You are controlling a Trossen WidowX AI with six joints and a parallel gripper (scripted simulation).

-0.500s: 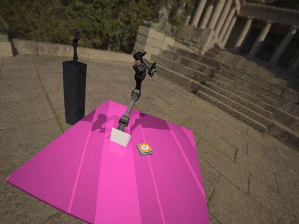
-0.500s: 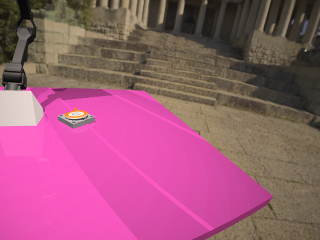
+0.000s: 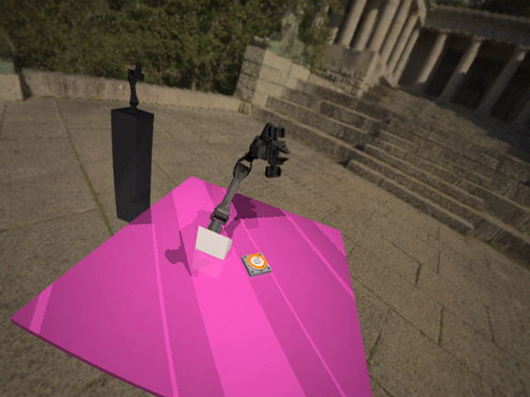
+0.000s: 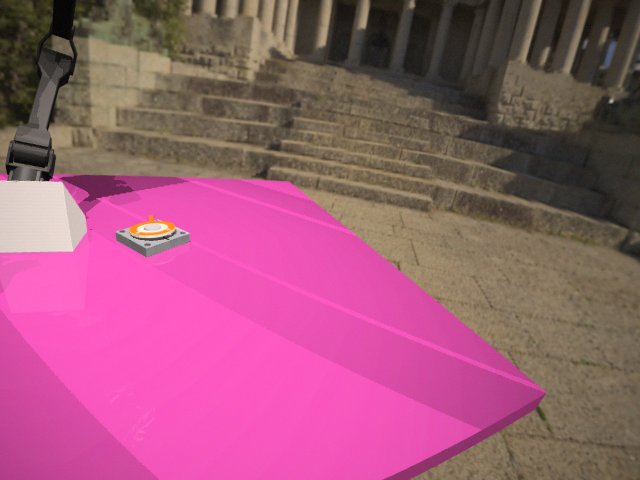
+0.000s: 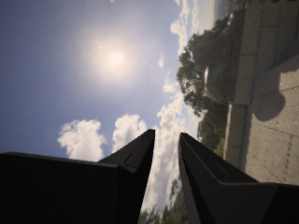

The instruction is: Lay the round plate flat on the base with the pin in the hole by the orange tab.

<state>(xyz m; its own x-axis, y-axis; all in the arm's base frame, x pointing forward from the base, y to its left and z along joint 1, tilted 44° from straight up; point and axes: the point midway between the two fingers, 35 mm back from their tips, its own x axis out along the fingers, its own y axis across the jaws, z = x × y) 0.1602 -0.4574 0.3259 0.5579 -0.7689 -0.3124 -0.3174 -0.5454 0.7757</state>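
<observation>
Outdoor stone plaza, paved floor [image 3: 436, 342] with grassy cracks. Glossy pink table [image 3: 221, 338] with lighter stripes running lengthwise. Beyond the table's far right edge, wide stone steps [image 4: 361, 129] climb to a colonnade [image 3: 466, 56]. Dark pillar [image 3: 129, 162] with a small figure on top stands off the far left corner. Low wall and trees [image 3: 128, 15] behind. Bright sun [image 5: 114, 58], scattered clouds.

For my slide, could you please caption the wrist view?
Nearly shut hand holding nothing, pointed at sunlit sky and clouds.
</observation>
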